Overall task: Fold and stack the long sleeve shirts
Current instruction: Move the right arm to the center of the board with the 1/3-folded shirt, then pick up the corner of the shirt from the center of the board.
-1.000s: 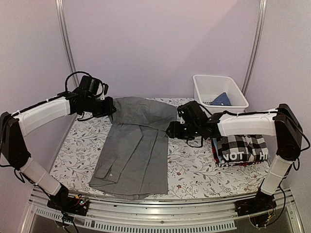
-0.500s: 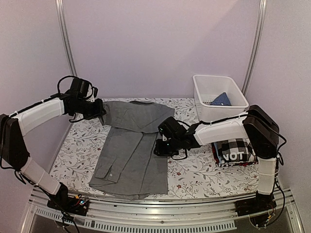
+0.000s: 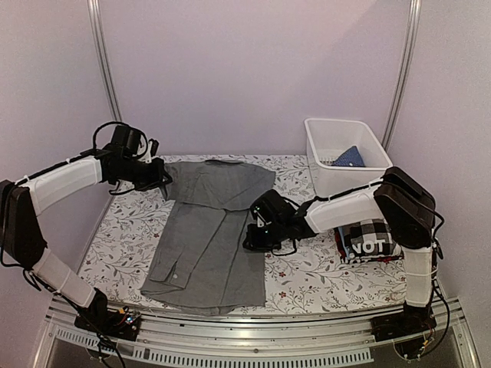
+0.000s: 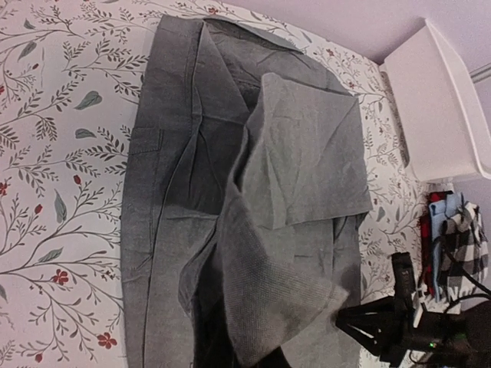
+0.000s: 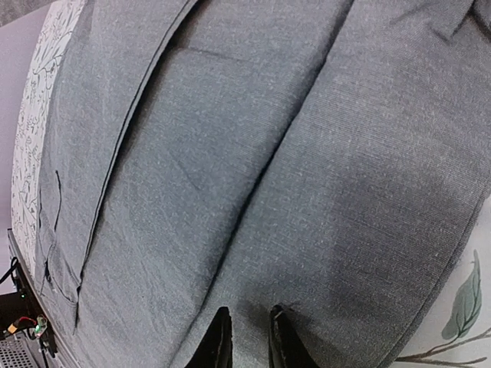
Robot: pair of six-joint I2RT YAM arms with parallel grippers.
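A plain grey long sleeve shirt [image 3: 207,238] lies lengthwise on the flowered table [image 3: 307,272], its top part folded across. My left gripper [image 3: 165,182] is shut on the shirt's upper left corner. In the left wrist view a flap of the grey shirt [image 4: 291,153] rises toward the camera and hides the fingers. My right gripper [image 3: 252,239] sits at the shirt's right edge. In the right wrist view its fingertips [image 5: 220,339] press into the grey shirt [image 5: 268,153] with a narrow gap between them. A folded checked shirt [image 3: 376,228] tops a stack over the dark "NOT" shirt [image 3: 374,247].
A white basket [image 3: 347,149] stands at the back right with a pale blue cloth [image 3: 350,157] inside. The folded stack lies just in front of it, close behind my right arm. Pale walls and two metal posts close off the back.
My right gripper let go near the shirt's upper right, moved down and left to its right edge, and narrowed over the cloth. The left gripper shifted slightly left, still holding its corner.
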